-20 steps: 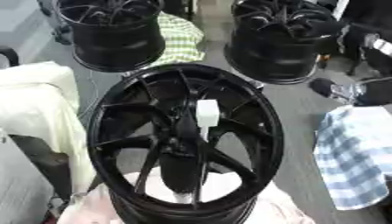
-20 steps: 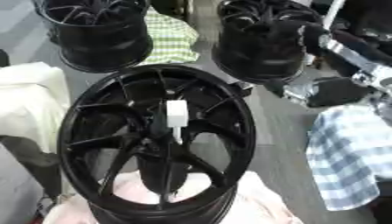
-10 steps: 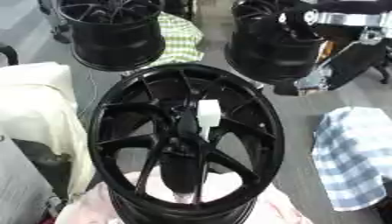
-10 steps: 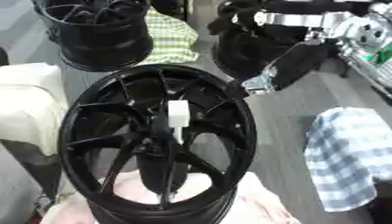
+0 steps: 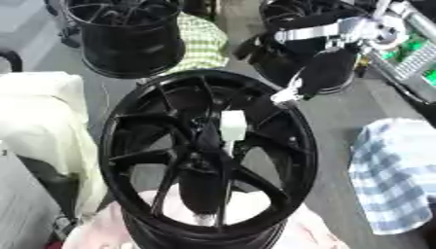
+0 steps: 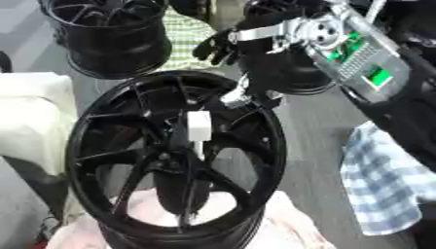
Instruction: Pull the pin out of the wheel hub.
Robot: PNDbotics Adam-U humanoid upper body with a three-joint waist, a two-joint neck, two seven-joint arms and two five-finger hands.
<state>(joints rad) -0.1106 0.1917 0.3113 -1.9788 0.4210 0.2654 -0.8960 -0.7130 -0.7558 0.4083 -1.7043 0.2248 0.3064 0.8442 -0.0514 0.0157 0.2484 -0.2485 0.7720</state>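
Observation:
A black spoked wheel hub (image 5: 204,74) lies flat in the middle, resting on a pink cloth (image 5: 255,206). A white pin (image 5: 231,125) with a blocky head stands at its centre, its thin shaft running down toward the hub. My right arm (image 6: 340,44) comes in from the upper right. Its black right hand (image 6: 214,47) hangs above the wheel's far rim with fingers spread and relaxed, holding nothing and well clear of the pin. My left hand is out of sight.
Two more black wheels stand at the back, one at left (image 5: 128,34) and one at right (image 5: 340,82) behind my arm. A green checked cloth (image 5: 203,43) lies between them. A blue checked cloth (image 5: 396,175) lies right, a cream cloth (image 5: 43,121) left.
My right arm has swung in from the right edge and its hand has travelled left to above the wheel's far rim. The pin and the wheel have not moved.

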